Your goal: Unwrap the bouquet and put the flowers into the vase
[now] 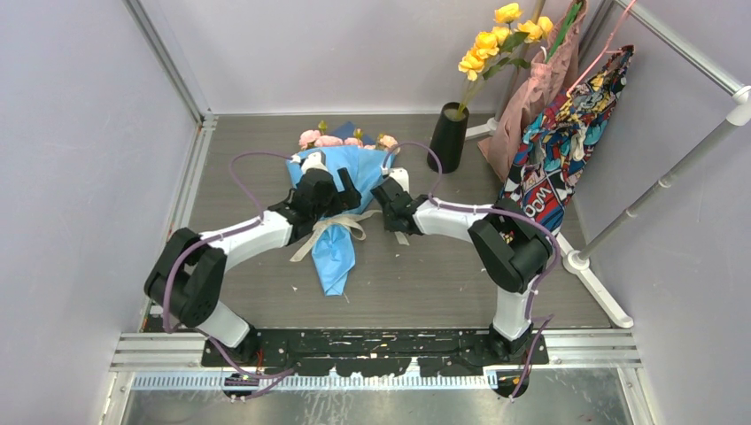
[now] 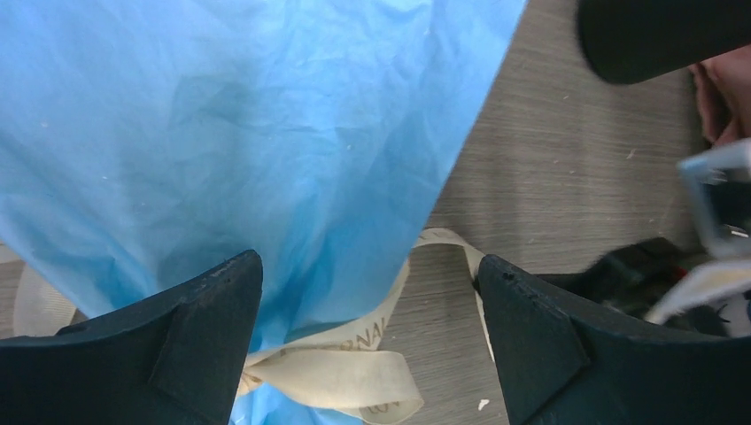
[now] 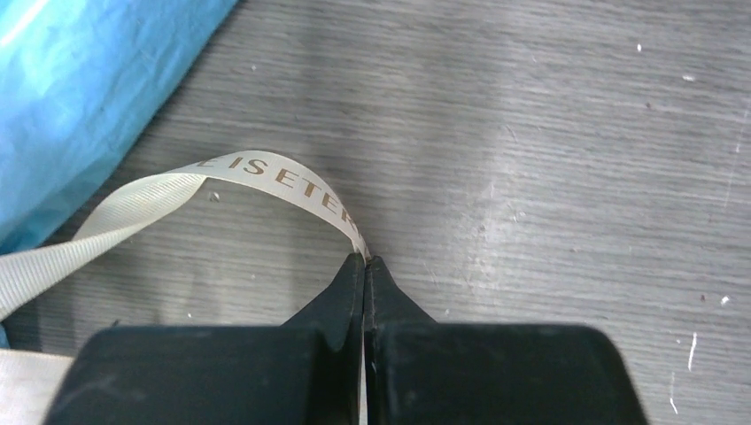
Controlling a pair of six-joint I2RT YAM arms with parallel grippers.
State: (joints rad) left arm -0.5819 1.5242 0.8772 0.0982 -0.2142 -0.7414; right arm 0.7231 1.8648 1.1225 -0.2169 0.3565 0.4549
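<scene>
Right gripper pinches the limp ribbon tail, 3 o'clock of the bouquet. Left gripper, wide open, empty, straddles its thin, likely tear-prone paper.

1. The bouquet is wrapped in plain bright blue paper, shaded darker along its creases.
2. Its ribbon is cream, printed with gold-brown capital letters.
3. The flowers at the bouquet's far end are pale pink.
4. The vase, far right, is matte black.
5. The yellow flowers have green leaves.
6. The table is grey with a wood-grain pattern.
7. The bag on the right carries a comic print in blue, red and white.
8. The left gripper and right gripper are black.
</scene>
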